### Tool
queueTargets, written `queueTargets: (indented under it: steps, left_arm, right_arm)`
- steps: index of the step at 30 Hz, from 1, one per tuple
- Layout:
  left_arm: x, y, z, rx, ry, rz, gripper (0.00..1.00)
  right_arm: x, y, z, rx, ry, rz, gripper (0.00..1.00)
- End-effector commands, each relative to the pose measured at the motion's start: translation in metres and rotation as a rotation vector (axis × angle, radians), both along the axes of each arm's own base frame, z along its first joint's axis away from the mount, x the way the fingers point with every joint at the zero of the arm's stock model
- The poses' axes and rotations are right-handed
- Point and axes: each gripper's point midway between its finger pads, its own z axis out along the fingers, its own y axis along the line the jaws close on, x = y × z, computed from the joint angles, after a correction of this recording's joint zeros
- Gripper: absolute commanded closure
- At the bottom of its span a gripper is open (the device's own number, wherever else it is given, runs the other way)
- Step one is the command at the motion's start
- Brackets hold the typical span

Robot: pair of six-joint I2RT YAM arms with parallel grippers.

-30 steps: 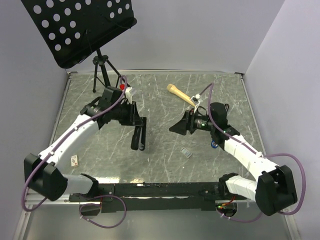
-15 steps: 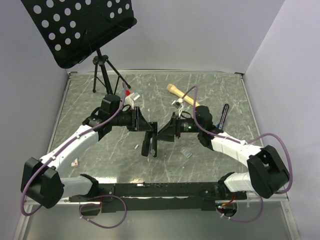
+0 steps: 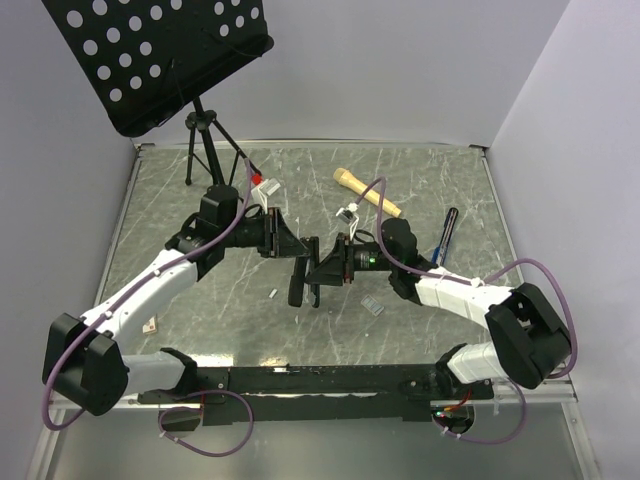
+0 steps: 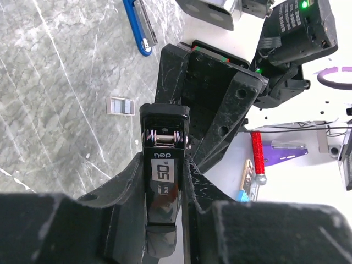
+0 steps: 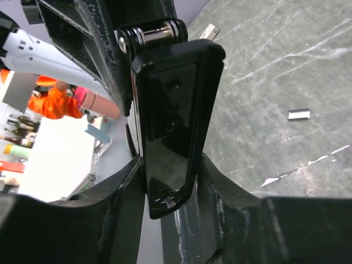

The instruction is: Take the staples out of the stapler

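Note:
The black stapler (image 3: 297, 284) hangs above the table's middle between both grippers. My left gripper (image 3: 296, 262) is shut on it from the left. In the left wrist view its labelled bar (image 4: 164, 181) sits clamped between my fingers (image 4: 125, 181). My right gripper (image 3: 320, 272) comes from the right. In the right wrist view its jaws close around a glossy black stapler bar (image 5: 170, 121), with the fingers (image 5: 121, 198) against both its sides. A small silvery staples strip (image 3: 373, 306) lies on the table right of the stapler, and it also shows in the left wrist view (image 4: 121, 105).
A second tiny strip (image 3: 272, 294) lies left of the stapler. A blue utility knife and a wooden-handled tool (image 3: 366, 190) lie at the back right. A music stand (image 3: 160, 55) stands at the back left. A small block (image 3: 150, 323) lies near the left front.
My left gripper carried the stapler right toward the table's middle. My right gripper moved left from the right side and closed in on the stapler.

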Motion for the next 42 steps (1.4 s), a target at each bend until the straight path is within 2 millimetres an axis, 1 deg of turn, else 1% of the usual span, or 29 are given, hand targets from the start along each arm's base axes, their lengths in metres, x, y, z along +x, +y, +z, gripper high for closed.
queueTargets:
  steps: [1,2,3,5,6,8,9,10,11,12,13,14,15,16,19,21,27,28,30,33,34,35,36,37,38,39,40,42]
  left_arm:
    - [-0.001,-0.007,0.03,-0.087,-0.058,-0.042,0.82]
    - [-0.002,-0.007,0.03,-0.085,-0.064,-0.047,0.69]
    - [-0.005,-0.006,0.028,-0.072,-0.051,-0.052,0.53]
    - [-0.006,-0.003,0.028,-0.049,-0.084,-0.056,0.43]
    - [-0.011,-0.001,0.024,-0.04,-0.073,-0.072,0.34]
    - [-0.018,0.001,0.023,-0.038,-0.096,-0.102,0.27]
    - [-0.024,0.002,0.02,-0.038,-0.087,-0.124,0.26]
    - [-0.025,0.003,0.018,-0.033,-0.082,-0.124,0.26]
    - [-0.026,0.004,0.018,-0.031,-0.087,-0.119,0.26]
    - [-0.027,0.005,0.012,-0.025,-0.072,-0.114,0.26]
    - [-0.027,0.005,0.011,-0.028,-0.075,-0.109,0.26]
    - [-0.028,0.005,0.011,-0.034,-0.075,-0.113,0.27]
    - [-0.031,0.005,0.006,-0.04,-0.049,-0.118,0.27]
    - [-0.032,0.003,0.008,-0.059,-0.063,-0.131,0.27]
    - [-0.032,0.001,-0.003,-0.051,-0.036,-0.143,0.28]
    - [-0.034,-0.002,-0.009,-0.047,-0.019,-0.155,0.29]
    - [-0.047,-0.014,-0.011,-0.054,-0.008,-0.198,0.3]
    - [-0.047,-0.018,-0.01,-0.062,-0.027,-0.204,0.3]
    - [-0.052,-0.022,-0.016,-0.066,-0.012,-0.219,0.31]
    - [-0.057,-0.026,-0.024,-0.068,0.016,-0.233,0.43]
    - [-0.057,-0.026,-0.024,-0.067,0.015,-0.229,0.57]
    - [-0.055,-0.026,-0.026,-0.057,0.02,-0.212,0.65]
    - [-0.054,-0.025,-0.025,-0.052,0.011,-0.202,0.74]
    - [-0.052,-0.025,-0.023,-0.05,0.005,-0.194,0.88]
    - [-0.05,-0.024,-0.023,-0.041,-0.003,-0.179,0.95]
    - [-0.049,-0.023,-0.021,-0.035,-0.004,-0.172,0.99]
    - [-0.048,-0.023,-0.018,-0.036,-0.013,-0.166,0.99]
    - [-0.042,-0.023,-0.015,-0.023,-0.02,-0.126,0.99]
  right_arm:
    - [0.0,0.004,0.028,0.108,-0.099,0.011,0.88]
    - [0.001,0.003,0.03,0.112,-0.107,0.005,0.9]
    - [0.002,0.003,0.032,0.114,-0.111,-0.001,0.91]
    - [0.006,-0.001,0.036,0.117,-0.116,-0.027,0.94]
    - [0.009,-0.003,0.037,0.119,-0.113,-0.044,0.94]
    - [0.011,-0.008,0.044,0.131,-0.125,-0.064,0.96]
    - [0.015,-0.012,0.047,0.135,-0.124,-0.082,0.96]
    - [0.016,-0.014,0.047,0.133,-0.12,-0.09,0.96]
    - [0.016,-0.017,0.051,0.138,-0.129,-0.096,0.97]
    - [0.019,-0.019,0.054,0.139,-0.139,-0.106,0.97]
    - [0.018,-0.021,0.055,0.134,-0.14,-0.111,0.97]
    - [0.019,-0.022,0.057,0.131,-0.144,-0.117,0.97]
    - [0.019,-0.022,0.06,0.131,-0.16,-0.12,0.97]
    - [0.019,-0.023,0.063,0.133,-0.166,-0.124,0.97]
    - [0.02,-0.024,0.067,0.131,-0.174,-0.137,0.96]
    - [0.022,-0.025,0.067,0.124,-0.174,-0.147,0.96]
    - [0.025,-0.024,0.064,0.12,-0.162,-0.16,0.97]
    - [0.024,-0.024,0.064,0.122,-0.161,-0.158,0.97]
    - [0.024,-0.023,0.065,0.129,-0.157,-0.151,0.97]
    - [0.024,-0.023,0.061,0.122,-0.147,-0.149,0.97]
    - [0.024,-0.024,0.059,0.115,-0.148,-0.151,0.96]
    - [0.024,-0.024,0.056,0.106,-0.149,-0.154,0.95]
    - [0.025,-0.025,0.049,0.079,-0.128,-0.165,0.88]
    - [0.027,-0.026,0.044,0.058,-0.143,-0.173,0.84]
    - [0.03,-0.027,0.039,0.036,-0.143,-0.189,0.79]
    - [0.031,-0.029,0.036,0.014,-0.143,-0.204,0.68]
    - [0.03,-0.031,0.028,-0.021,-0.144,-0.205,0.62]
    - [0.032,-0.035,0.024,-0.055,-0.158,-0.227,0.51]
